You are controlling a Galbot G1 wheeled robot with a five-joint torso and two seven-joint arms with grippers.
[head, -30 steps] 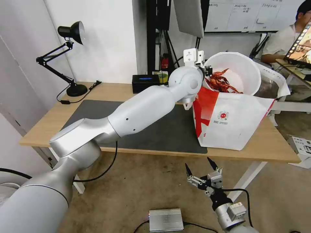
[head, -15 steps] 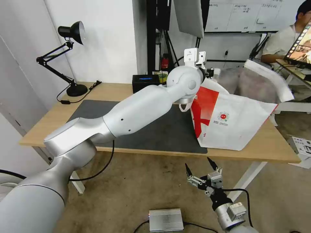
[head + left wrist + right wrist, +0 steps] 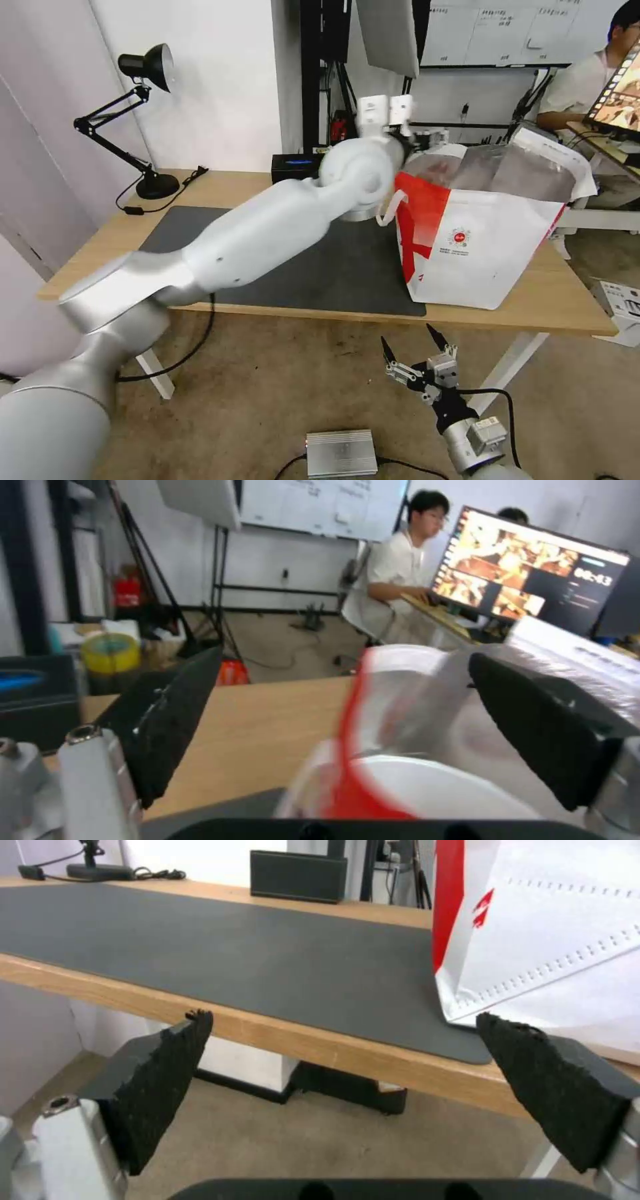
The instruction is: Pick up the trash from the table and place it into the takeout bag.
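Note:
The takeout bag (image 3: 480, 247) stands open on the right part of the table (image 3: 220, 183), white and red with a foil lining. My left arm reaches across the dark mat (image 3: 333, 267). Its left gripper (image 3: 421, 138) hovers at the bag's near top corner, open and holding nothing. In the left wrist view the left gripper (image 3: 345, 656) has its fingers wide apart over the bag's red-and-white rim (image 3: 373, 715). The white bowl of trash shows inside the bag. My right gripper (image 3: 407, 335) hangs open below the table's front edge, and in its own view the right gripper (image 3: 343, 1016) faces the bag (image 3: 547, 935).
A black box (image 3: 299, 170) sits at the table's back edge, and a black desk lamp (image 3: 143, 67) stands at the back left. A silver box (image 3: 341, 453) lies on the floor by my right arm. A person sits at a monitor behind the bag.
The white bowl of crayfish shells, held over the bag a second ago, is now in the bag. My left gripper has pulled back up and to the left. The right arm has not moved.

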